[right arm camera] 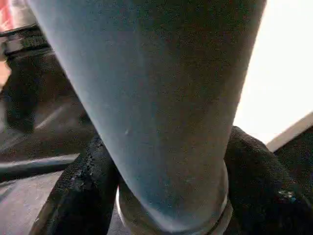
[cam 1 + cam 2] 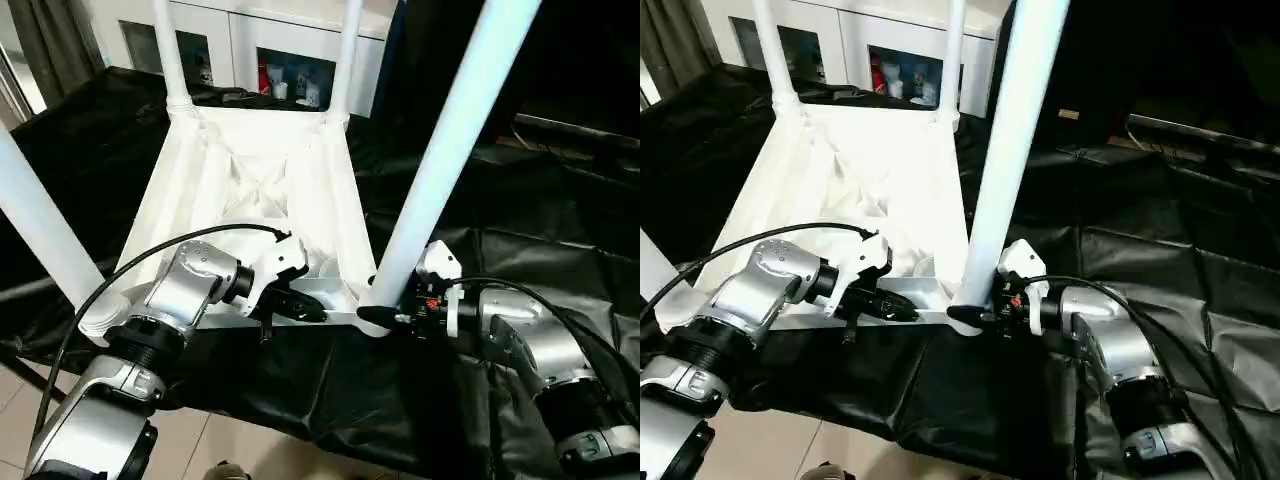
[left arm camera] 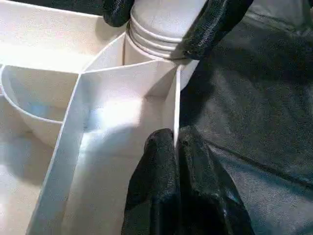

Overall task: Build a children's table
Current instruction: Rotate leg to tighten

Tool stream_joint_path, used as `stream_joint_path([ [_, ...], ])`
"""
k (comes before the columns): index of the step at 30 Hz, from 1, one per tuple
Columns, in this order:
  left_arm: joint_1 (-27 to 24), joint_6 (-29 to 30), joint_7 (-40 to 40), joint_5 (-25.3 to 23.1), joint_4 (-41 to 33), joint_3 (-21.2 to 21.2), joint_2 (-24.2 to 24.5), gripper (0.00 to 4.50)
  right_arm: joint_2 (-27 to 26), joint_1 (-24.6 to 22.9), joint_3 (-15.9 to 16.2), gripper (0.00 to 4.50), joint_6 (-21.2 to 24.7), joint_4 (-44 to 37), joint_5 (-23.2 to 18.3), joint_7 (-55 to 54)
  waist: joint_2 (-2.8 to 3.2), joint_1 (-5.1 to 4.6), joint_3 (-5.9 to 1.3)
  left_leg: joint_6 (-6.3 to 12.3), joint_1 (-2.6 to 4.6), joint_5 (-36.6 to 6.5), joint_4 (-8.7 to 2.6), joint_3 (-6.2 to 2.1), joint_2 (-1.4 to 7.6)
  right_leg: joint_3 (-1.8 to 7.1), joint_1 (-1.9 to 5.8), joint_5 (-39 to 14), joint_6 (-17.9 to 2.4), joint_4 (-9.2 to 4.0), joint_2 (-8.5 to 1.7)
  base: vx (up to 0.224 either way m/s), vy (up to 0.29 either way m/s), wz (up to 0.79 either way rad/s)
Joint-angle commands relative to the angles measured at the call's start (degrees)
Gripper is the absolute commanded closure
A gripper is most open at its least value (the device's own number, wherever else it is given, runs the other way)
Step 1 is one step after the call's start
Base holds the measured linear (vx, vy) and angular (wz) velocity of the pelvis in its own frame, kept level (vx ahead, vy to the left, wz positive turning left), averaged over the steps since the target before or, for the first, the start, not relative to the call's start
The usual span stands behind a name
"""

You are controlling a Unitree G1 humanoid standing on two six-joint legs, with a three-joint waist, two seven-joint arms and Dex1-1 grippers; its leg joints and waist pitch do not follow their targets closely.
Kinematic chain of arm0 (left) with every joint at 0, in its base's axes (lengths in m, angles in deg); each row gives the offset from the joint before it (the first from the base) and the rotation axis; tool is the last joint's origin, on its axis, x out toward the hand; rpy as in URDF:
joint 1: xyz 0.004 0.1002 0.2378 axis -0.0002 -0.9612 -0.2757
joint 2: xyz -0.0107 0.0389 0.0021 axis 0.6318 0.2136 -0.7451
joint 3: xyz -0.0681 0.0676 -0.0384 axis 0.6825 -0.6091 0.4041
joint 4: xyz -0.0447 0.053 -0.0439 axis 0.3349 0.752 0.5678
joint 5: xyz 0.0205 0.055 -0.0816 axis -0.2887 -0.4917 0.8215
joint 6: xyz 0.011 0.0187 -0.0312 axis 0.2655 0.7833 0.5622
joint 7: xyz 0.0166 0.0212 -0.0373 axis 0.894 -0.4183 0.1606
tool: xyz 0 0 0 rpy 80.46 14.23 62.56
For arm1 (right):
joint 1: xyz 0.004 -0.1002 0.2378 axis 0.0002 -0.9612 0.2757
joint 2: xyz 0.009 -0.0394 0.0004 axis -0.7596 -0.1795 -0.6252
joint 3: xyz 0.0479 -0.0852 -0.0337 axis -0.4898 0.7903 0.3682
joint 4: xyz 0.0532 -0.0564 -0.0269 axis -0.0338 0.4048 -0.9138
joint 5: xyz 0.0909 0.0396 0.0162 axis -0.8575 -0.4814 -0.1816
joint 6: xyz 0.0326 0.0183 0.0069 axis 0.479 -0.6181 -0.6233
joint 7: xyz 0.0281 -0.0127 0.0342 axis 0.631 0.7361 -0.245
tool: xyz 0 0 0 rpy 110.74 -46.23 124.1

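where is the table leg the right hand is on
The leg stands in the near right corner socket of the upturned table top; the right hand grips its base, the left hand pinches the near rim beside it.

The table top [image 2: 260, 190] lies upside down on the counter [image 2: 520, 250], four legs [image 2: 450, 150] standing up from its corners. Left hand [image 2: 300, 308] sits on the near rim; right hand [image 2: 385, 318] seems wrapped around the near right leg's base.
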Motion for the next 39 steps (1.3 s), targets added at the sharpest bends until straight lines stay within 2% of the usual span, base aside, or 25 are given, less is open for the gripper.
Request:
stream_joint_path([
  [1,1.4,-0.76,5.44,1.41,1.26,2.02,-3.4,4.5,-1.64,-0.16,1.05,1.85,0.31,0.93,1.48,-3.47,-0.01,-0.3,-3.06,1.41,0.23,-15.93,-3.74,0.77,0.0,1.69,2.51,-15.94,-11.17,-3.88,-1.86,0.0,0.0,0.0],
  [2,1.76,-1.13,7.56,0.95,2.04,2.19,-4.34,4.5,-2.77,0.15,0.64,1.85,0.33,2.36,2.32,-6.73,-0.24,-0.2,-2.96,1.0,0.31,-17.21,-3.77,0.69,-0.11,1.65,2.53,-19.34,-10.08,-4.18,-2.04,0.0,0.0,0.0],
  [3,2.45,-1.83,11.36,0.16,3.53,2.43,-6.08,4.5,-4.89,0.83,-0.23,1.86,0.47,4.91,3.57,-12.69,-0.27,-0.27,-2.93,0.89,0.3,-17.36,-3.71,0.72,-0.2,1.7,2.37,-20.86,-9.52,-4.33,-2.05,0.0,0.0,0.0],
  [4,2.74,-2.05,12.91,-0.13,4.13,2.51,-6.87,4.5,-5.89,1.16,-0.7,1.87,0.65,5.91,3.91,-15.22,-0.13,-0.46,-2.7,0.14,0.46,-18.86,-3.87,0.59,-0.26,1.63,2.04,-24.63,-8.39,-4.73,-2.07,0.0,0.0,0.0],
  [5,2.93,-2.2,13.92,-0.32,4.53,2.56,-7.37,4.5,-6.53,1.37,-1.01,1.87,0.76,6.56,4.13,-16.86,-0.26,-0.62,-2.76,-0.29,0.55,-19.85,-3.83,0.45,-0.37,1.47,2.02,-28.11,-7.02,-5.05,-2.14,0.0,0.0,0.0],
  [6,3.59,-2.44,17.06,-0.96,5.79,2.66,-8.88,4.5,-8.6,2.09,-2.1,1.88,1.09,8.29,4.52,-21.63,0.03,-0.61,-2.79,-0.35,0.7,-20.26,-3.85,0.35,-0.3,1.53,1.83,-29.24,-6.31,-5.34,-2.26,0.0,0.0,0.0],
  [9,5.01,-2.39,24.99,-2.79,8.3,2.16,-13.31,4.5,-14.42,4.66,-5.07,1.88,2.47,12.75,4.9,-34.72,0.23,-1.2,-2.77,-0.93,0.8,-21.76,-3.85,0.17,-0.49,1.27,1.45,-31.67,-5.19,-5.72,-2.11,0.0,0.0,0.0],
  [10,5.13,-2.2,26.86,-3.0,8.63,1.84,-15.26,4.5,-16.31,5.7,-4.63,1.88,2.52,14.14,5.62,-37.57,0.39,-1.29,-2.69,-1.04,0.8,-22.22,-3.94,0.0,-0.49,1.13,1.47,-32.13,-5.02,-5.82,-2.1,0.0,0.0,0.0],
  [11,5.13,-2.14,27.11,-3.0,8.66,1.81,-15.57,4.5,-16.58,5.86,-4.48,1.88,2.5,14.32,5.79,-37.93,0.3,-1.78,-2.65,-1.03,0.6,-23.08,-3.95,-0.06,-0.59,0.94,1.53,-32.72,-4.54,-5.99,-1.94,0.0,0.0,0.0],
  [12,5.14,-1.91,28.02,-3.14,8.84,1.6,-17.0,4.5,-17.87,6.59,-3.44,1.88,2.21,15.01,6.96,-39.24,0.32,-1.91,-2.74,-0.71,0.74,-23.68,-3.91,-0.08,-0.64,0.88,1.44,-32.96,-4.23,-6.21,-1.94,0.0,0.0,0.0],
  [14,5.26,-2.43,29.01,-3.71,9.41,1.09,-18.31,4.5,-19.22,7.7,-2.54,1.88,1.0,15.89,8.16,-40.23,0.26,-2.02,-2.85,-0.08,0.5,-23.05,-4.01,-0.09,-0.58,0.92,1.62,-31.51,-4.34,-6.11,-1.94,0.0,0.0,0.0],
  [17,5.68,-3.36,29.5,-3.95,10.7,1.17,-19.02,4.5,-19.93,8.78,-1.86,1.88,-0.49,17.22,9.08,-39.59,0.39,-2.09,-2.9,0.62,0.35,-22.6,-4.1,0.03,-0.6,1.02,1.66,-29.65,-4.92,-5.99,-1.86,0.0,0.0,0.0],
  [18,5.78,-3.62,29.35,-3.95,11.05,1.29,-18.96,4.5,-19.75,9.0,-1.3,1.18,-1.0,17.5,9.66,-38.96,0.21,-2.13,-2.93,0.91,0.31,-22.43,-4.09,0.1,-0.6,1.05,1.71,-29.17,-5.07,-5.95,-1.83,0.0,0.0,0.0],
  [20,5.8,-3.87,29.23,-3.99,11.26,1.45,-18.74,4.5,-19.65,9.0,-1.3,1.18,-1.27,17.43,9.28,-37.74,0.47,-2.08,-2.96,0.99,0.35,-22.14,-4.09,0.16,-0.57,1.13,1.58,-28.68,-5.44,-5.92,-1.88,0.0,0.0,0.0],
  [23,5.57,-4.18,26.59,-3.77,10.84,1.74,-16.87,4.5,-17.88,8.75,-1.62,0.88,-2.54,15.91,8.09,-33.65,0.2,-1.97,-3.01,1.51,0.27,-21.73,-4.19,0.19,-0.52,1.12,1.82,-28.04,-5.55,-5.88,-1.97,0.0,0.0,0.0],
  [25,5.17,-4.33,23.03,-3.28,10.07,1.67,-14.93,4.5,-15.6,8.09,-1.7,0.76,-3.76,14.0,6.8,-28.22,0.23,-1.86,-3.12,2.07,0.12,-20.96,-4.17,0.27,-0.42,1.23,2.02,-26.15,-6.04,-5.71,-1.97,0.0,0.0,0.0],
  [28,4.41,-4.84,18.34,-2.42,8.84,1.55,-12.29,4.5,-11.58,6.51,-0.83,0.76,-4.53,10.56,5.29,-19.53,0.18,-1.53,-3.23,2.87,0.04,-18.8,-4.15,0.44,-0.27,1.39,2.3,-21.96,-7.62,-5.24,-1.97,0.0,0.0,0.0],
  [29,4.01,-5.12,15.57,-2.09,8.28,1.33,-10.64,4.5,-9.28,5.56,-0.57,0.76,-4.21,8.6,4.3,-14.92,0.25,-1.32,-3.37,3.43,-0.02,-17.57,-4.1,0.47,-0.22,1.4,2.62,-19.94,-8.22,-5.06,-1.96,0.0,0.0,0.0],
  [30,3.99,-5.14,15.38,-2.07,8.24,1.32,-10.52,4.5,-9.11,5.49,-0.56,0.76,-4.19,8.47,4.24,-14.59,0.3,-1.29,-3.43,3.87,-0.14,-15.97,-4.03,0.55,-0.1,1.51,2.69,-16.94,-9.27,-4.64,-1.99,0.0,0.0,0.0],
  [33,2.77,-5.41,8.05,-0.36,5.78,1.06,-7.03,4.5,-4.38,3.6,-0.35,0.76,-2.08,4.31,1.8,-5.92,0.19,-1.14,-3.59,4.38,-0.27,-13.73,-3.81,0.65,-0.14,1.37,3.11,-14.04,-10.66,-4.29,-1.93,0.0,0.0,0.0],
  [35,2.06,-5.19,4.16,0.49,4.3,1.03,-5.1,4.5,-1.67,2.53,0.25,0.76,-1.23,2.25,1.05,-1.19,0.4,-1.15,-3.76,5.56,-0.36,-10.44,-3.55,0.71,0.06,1.44,3.1,-7.46,-12.84,-3.36,-1.78,0.0,0.0,0.0],
  [39,0.91,-3.57,-1.05,1.8,1.84,0.9,-2.13,4.5,2.13,1.09,1.32,0.76,-0.19,-0.22,0.54,4.68,0.48,-0.98,-3.86,6.25,0.05,-9.18,-3.3,0.9,0.19,1.47,3.07,-3.1,-15.18,-2.73,-1.7,0.0,0.0,0.0],
])
